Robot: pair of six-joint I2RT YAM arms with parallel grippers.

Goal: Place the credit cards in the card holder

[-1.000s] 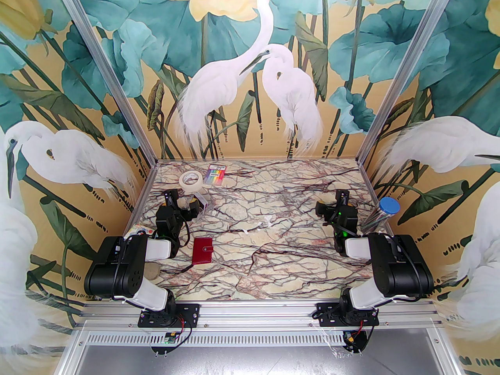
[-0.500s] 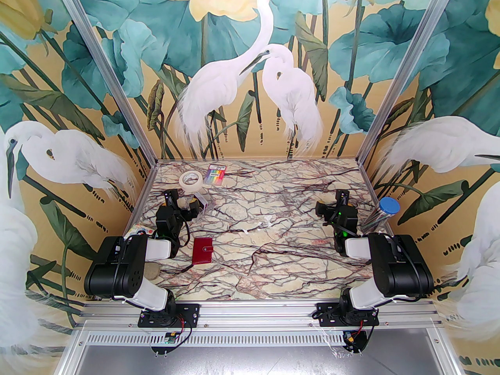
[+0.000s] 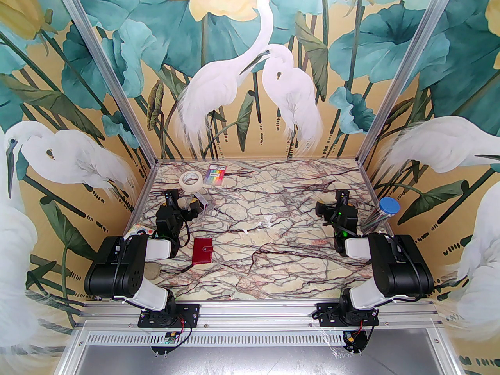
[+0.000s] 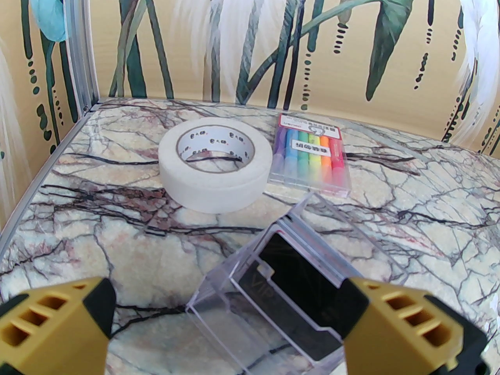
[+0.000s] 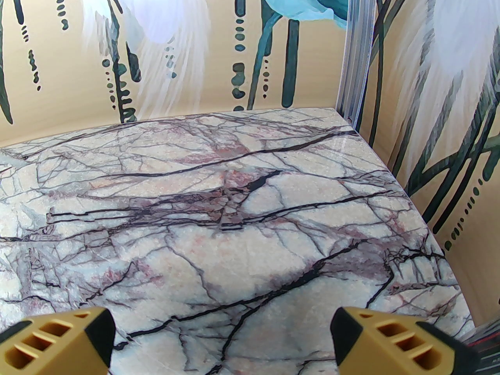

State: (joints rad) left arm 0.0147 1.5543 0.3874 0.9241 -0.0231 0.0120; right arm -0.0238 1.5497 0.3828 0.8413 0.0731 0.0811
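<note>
Left gripper: jaws spread wide, nothing gripped. Clear plastic case lies between fingertips, lid raised; contact cannot be told. Black credit card inside case. Beyond case: white tape roll, rainbow marker packet just right of it, far left of surface. Right gripper: jaws wide apart, empty, over bare surface at right. Card holder: red, folded shut, flat on surface near left, beside left arm.

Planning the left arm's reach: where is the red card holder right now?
In the top view the card holder lies closed on the marble table, near-left, just right of the left arm's white forearm.
</note>
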